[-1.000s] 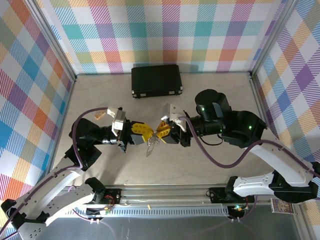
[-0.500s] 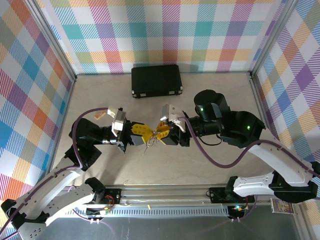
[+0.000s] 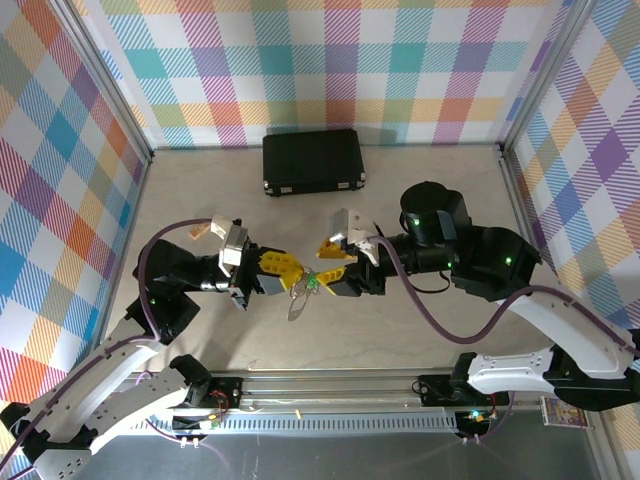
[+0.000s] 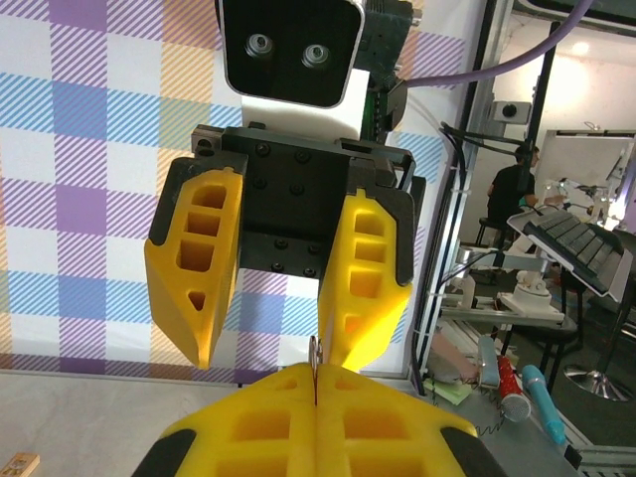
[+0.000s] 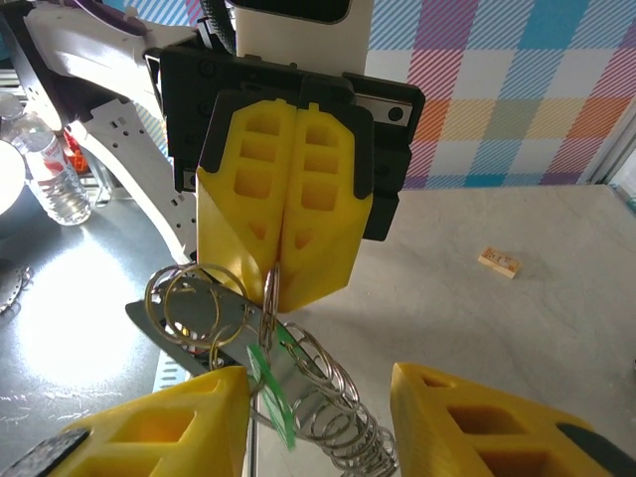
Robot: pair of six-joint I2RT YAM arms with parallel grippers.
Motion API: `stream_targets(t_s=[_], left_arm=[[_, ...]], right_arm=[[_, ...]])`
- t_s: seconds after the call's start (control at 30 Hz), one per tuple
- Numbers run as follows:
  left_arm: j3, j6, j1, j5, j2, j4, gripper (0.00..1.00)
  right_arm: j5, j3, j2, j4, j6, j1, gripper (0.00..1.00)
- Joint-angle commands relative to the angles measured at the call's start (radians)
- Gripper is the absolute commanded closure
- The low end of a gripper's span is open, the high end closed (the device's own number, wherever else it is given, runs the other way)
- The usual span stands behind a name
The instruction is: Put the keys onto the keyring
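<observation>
My left gripper [image 3: 293, 280] is shut on the keyring [image 3: 299, 303], a bundle of thin silver loops hanging from its yellow fingertips above the table. In the right wrist view those shut fingers [image 5: 288, 214] pinch one loop of the keyring [image 5: 270, 288], and a coil of small rings [image 5: 343, 402] trails down from it. The key with the bright green head [image 5: 266, 383] dangles among the loops. My right gripper [image 5: 318, 376] faces it, open, with the keyring between its fingers but not gripped. In the left wrist view the loop's edge [image 4: 316, 353] pokes out of my left gripper [image 4: 316, 376].
A black rectangular case [image 3: 312, 160] lies at the back of the table. A small wooden block [image 5: 499, 260] rests on the tabletop behind the left arm. Checked walls close in the back and both sides.
My right gripper has opened. The keyring now hangs from the left gripper alone.
</observation>
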Motion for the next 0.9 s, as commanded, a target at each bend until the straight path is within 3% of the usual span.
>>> stream_targets(t_s=[0.0,0.37,0.87], left_arm=[[0.005,0.012,-0.012,0.017,-0.021,0.011,1.0],[0.007,0.029,-0.012,0.008,-0.016,-0.003,1.0],[0.01,0.041,-0.013,-0.004,-0.016,-0.016,1.0]], right_arm=[[-0.03,-0.006,-0.004,0.042,0.018,-0.004,0.6],[-0.137,-0.011,0.021,0.075,0.041,-0.003,0.64],[-0.132,-0.028,0.041,0.07,0.05,-0.003,0.76]])
